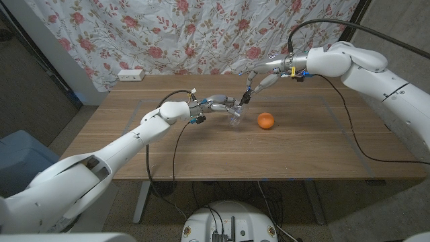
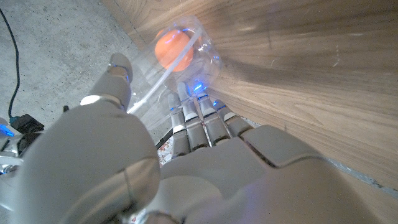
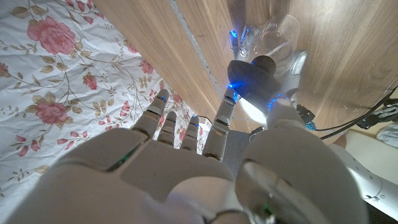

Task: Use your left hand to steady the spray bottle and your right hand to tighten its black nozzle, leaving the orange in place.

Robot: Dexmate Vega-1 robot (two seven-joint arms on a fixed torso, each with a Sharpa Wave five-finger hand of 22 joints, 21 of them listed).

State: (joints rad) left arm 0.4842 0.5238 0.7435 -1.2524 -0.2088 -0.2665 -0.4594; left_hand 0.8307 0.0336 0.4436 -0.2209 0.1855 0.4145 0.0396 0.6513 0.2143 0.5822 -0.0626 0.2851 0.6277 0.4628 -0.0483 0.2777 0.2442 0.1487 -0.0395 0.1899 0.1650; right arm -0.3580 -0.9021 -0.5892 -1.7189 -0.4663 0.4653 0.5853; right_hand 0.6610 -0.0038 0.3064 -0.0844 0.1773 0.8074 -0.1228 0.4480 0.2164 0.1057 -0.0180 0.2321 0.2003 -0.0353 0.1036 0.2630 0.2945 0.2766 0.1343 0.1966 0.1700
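Observation:
In the head view the clear spray bottle (image 1: 235, 118) stands near the table's middle, and my left hand (image 1: 218, 104) grips its body from the left. Its black nozzle (image 1: 244, 101) is on top, and my right hand (image 1: 261, 79) reaches down from behind, pinching it between thumb and a finger. The orange (image 1: 266, 120) lies just right of the bottle, apart from both hands. In the left wrist view my left hand (image 2: 186, 149) wraps the clear bottle (image 2: 199, 62), with the orange (image 2: 174, 50) showing through it. In the right wrist view my right hand (image 3: 186, 168) holds the black nozzle (image 3: 250, 76) above the bottle (image 3: 277, 34).
A white power strip (image 1: 131, 74) lies at the table's back left corner, in front of a floral curtain (image 1: 201, 33). A black cable (image 1: 349, 121) from my right arm trails over the table's right side. The wooden table (image 1: 302, 151) runs bare toward its front edge.

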